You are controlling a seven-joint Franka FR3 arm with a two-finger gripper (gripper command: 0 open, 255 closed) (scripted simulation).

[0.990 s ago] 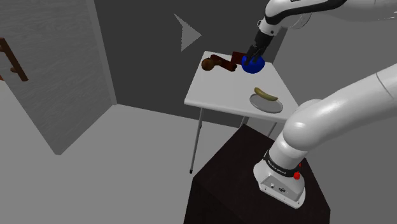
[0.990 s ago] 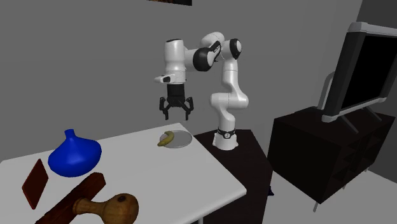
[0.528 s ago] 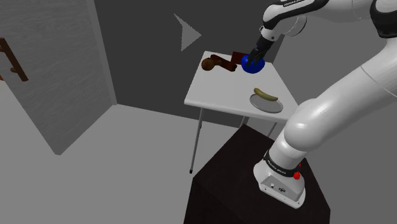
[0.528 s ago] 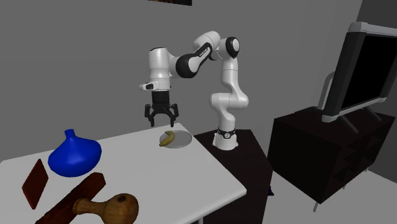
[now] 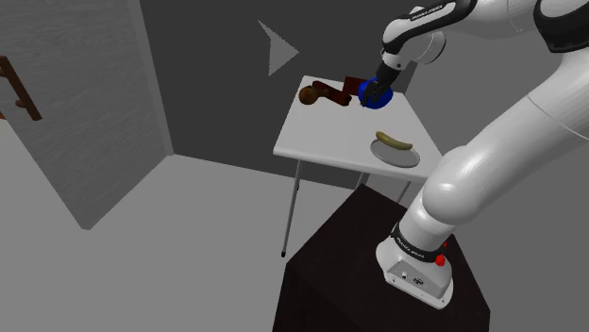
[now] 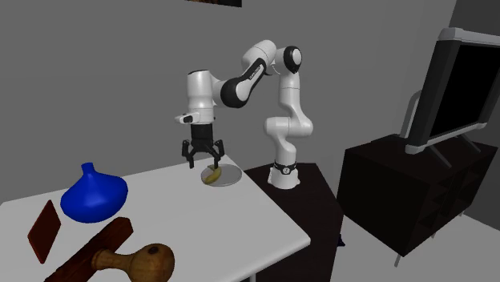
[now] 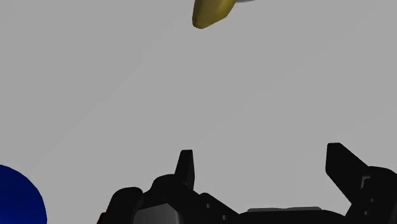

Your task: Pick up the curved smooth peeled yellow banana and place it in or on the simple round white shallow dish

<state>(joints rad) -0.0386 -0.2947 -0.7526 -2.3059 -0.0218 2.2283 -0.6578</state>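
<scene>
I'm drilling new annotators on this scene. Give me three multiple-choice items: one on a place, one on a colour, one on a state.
1. Where does the banana lie? A on the dish; B on a shelf; C on a chair.
2. What colour is the vase? A red; B blue; C green.
3. How is the claw? A shut on the banana; B shut on the vase; C open, empty.

1 A: the shoulder view shows it resting on the dish.
2 B: its body is plainly blue.
3 C: its fingers stand apart with nothing but bare table between them.
</scene>
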